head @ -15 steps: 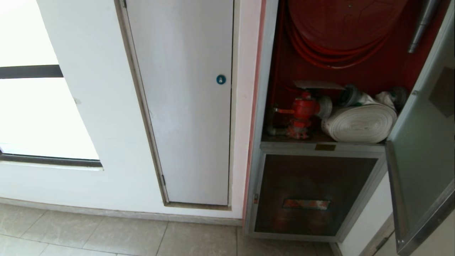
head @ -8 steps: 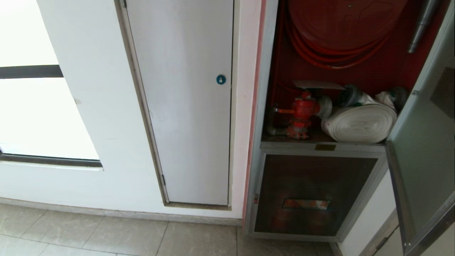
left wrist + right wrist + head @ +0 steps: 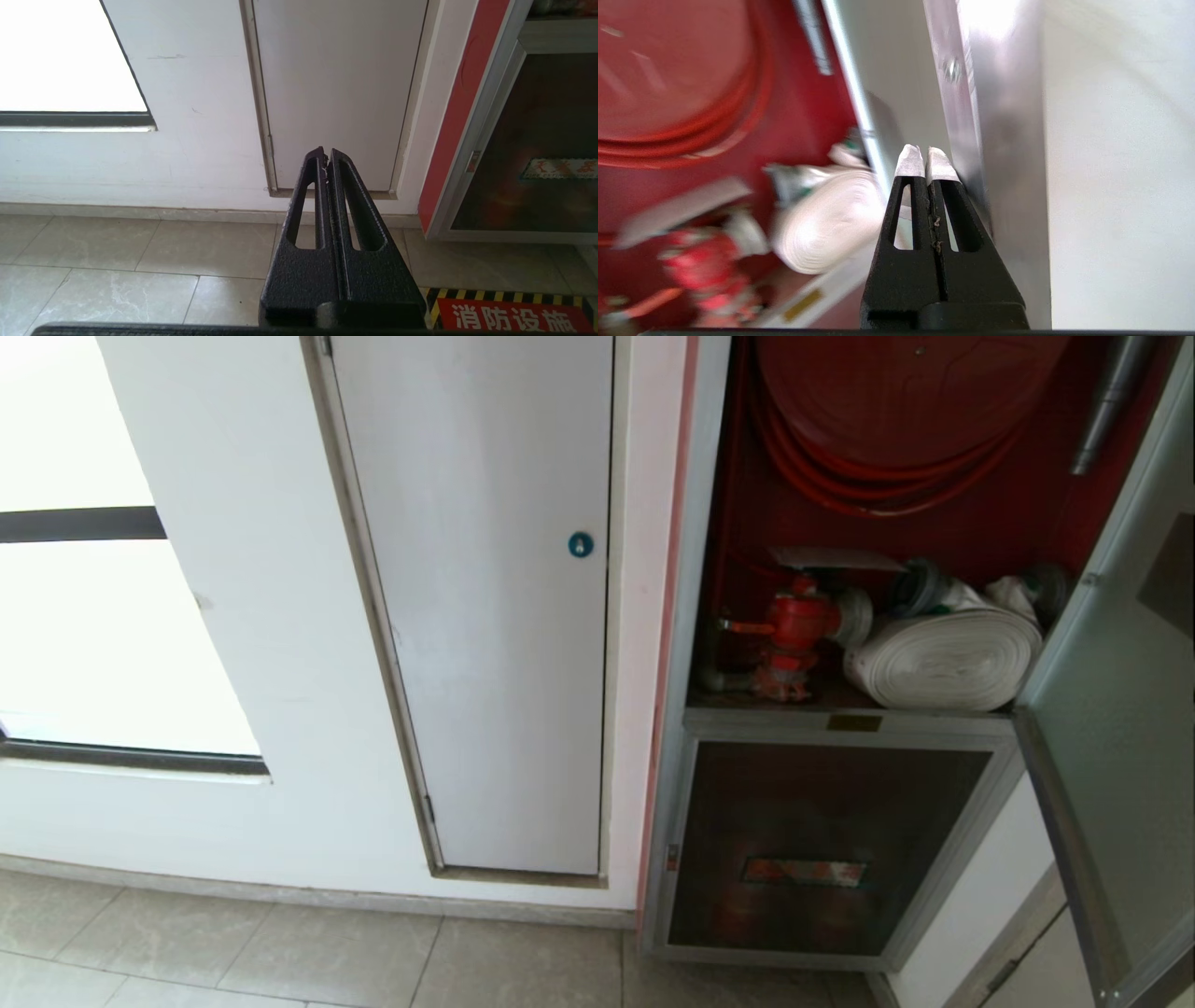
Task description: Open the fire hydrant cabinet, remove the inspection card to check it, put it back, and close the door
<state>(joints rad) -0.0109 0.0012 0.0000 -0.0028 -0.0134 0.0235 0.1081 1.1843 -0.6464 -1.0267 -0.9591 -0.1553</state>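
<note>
The right claw (image 3: 923,158) was clenched on nothing, its white-taped tips pressed together beside the brushed aluminium edge of the tinted glass door (image 3: 971,116); whether they touched that edge was hard to make out. The door (image 3: 1111,728) stood swung open, its long axis upright, cut off at the right of the head view. Inside the aluminium-framed, red-lined fire hydrant cabinet (image 3: 695,616), the thin pale grey inspection card (image 3: 834,558) lay roughly flat above the red valve (image 3: 794,635), long side running across the cabinet, blurred in the right wrist view. A white rolled hose (image 3: 948,658) lay beside the valve, under the partly cropped red hose reel (image 3: 896,401). The left claw (image 3: 325,161), also clenched and empty, hung low over the tiled floor (image 3: 140,261) facing a plain white panel door (image 3: 336,84).
</note>
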